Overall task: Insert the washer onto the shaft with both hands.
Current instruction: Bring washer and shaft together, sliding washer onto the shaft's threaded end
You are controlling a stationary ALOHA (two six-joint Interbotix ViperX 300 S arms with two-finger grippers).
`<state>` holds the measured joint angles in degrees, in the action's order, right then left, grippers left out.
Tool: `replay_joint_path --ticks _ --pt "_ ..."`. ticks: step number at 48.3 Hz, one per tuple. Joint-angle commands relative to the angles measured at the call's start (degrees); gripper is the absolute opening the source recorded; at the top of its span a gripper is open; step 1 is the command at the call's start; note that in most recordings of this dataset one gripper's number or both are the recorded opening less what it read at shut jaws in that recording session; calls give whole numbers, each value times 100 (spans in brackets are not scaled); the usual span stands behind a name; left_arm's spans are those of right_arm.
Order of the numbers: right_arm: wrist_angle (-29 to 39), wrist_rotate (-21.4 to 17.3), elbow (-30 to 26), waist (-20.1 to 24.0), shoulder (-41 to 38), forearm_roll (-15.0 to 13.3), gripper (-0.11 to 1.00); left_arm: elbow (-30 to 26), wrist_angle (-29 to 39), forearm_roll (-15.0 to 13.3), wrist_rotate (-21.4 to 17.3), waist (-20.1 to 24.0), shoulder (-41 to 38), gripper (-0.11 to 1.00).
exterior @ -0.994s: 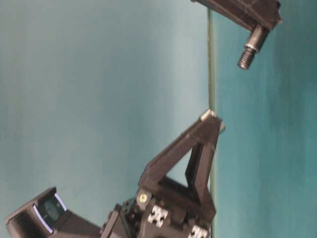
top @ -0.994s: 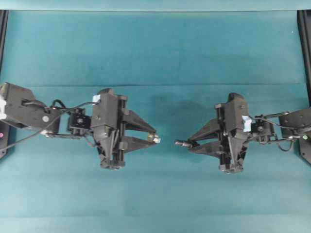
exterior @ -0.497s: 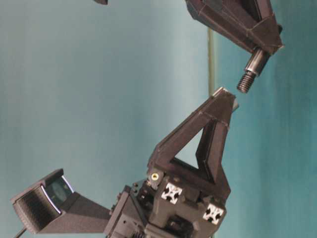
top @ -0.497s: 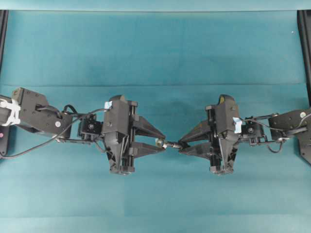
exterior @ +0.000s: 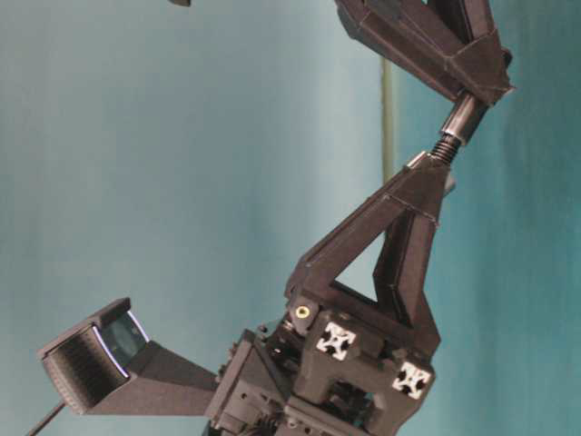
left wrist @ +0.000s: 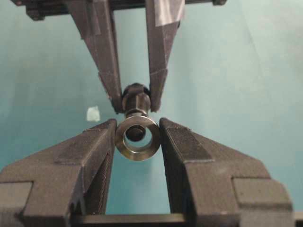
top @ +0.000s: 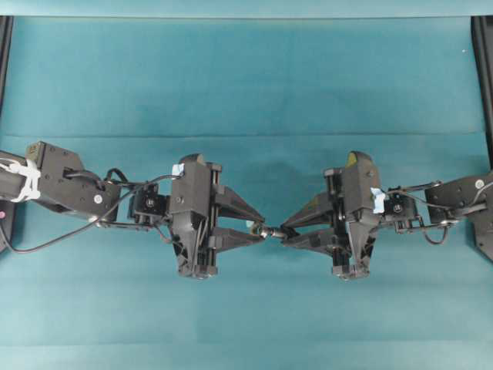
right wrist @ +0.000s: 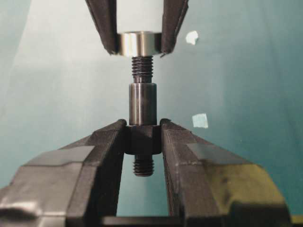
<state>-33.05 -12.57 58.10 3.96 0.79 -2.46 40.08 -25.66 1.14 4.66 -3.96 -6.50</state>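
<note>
My left gripper [left wrist: 137, 130] is shut on the washer [left wrist: 137, 154], a silvery ring held by its rim between the two fingertips. Opposite it, my right gripper [right wrist: 142, 130] is shut on the thick collar of the shaft [right wrist: 142, 101], a dark stepped rod threaded at both ends. In the overhead view the two grippers [top: 258, 226] [top: 286, 229] meet tip to tip over the middle of the cloth, with the shaft [top: 271, 230] level between them. Its front thread reaches the washer [right wrist: 138, 43] at the hole. How far in it goes I cannot tell.
Small pale scraps [left wrist: 93, 113] [right wrist: 200, 120] [right wrist: 191, 37] lie on the teal cloth below the grippers. Black frame rails [top: 484, 77] run along the left and right edges of the overhead view.
Both arms have moved toward each other. The wide gap between the shaft's tip and the washer has closed, and the thread now meets the ring.
</note>
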Motion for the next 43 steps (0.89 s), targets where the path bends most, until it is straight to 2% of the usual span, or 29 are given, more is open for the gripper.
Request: replay_joint_path --ticks 1,37,43 --pt "-123 -70 -79 18 35 26 0 -79 -62 0 18 -9 26 37" --pt "-176 -62 -176 26 -26 26 0 -343 -62 0 9 -9 -185 37" --pt "-360 -62 -176 26 -26 149 0 -369 -53 0 9 -9 -202 37"
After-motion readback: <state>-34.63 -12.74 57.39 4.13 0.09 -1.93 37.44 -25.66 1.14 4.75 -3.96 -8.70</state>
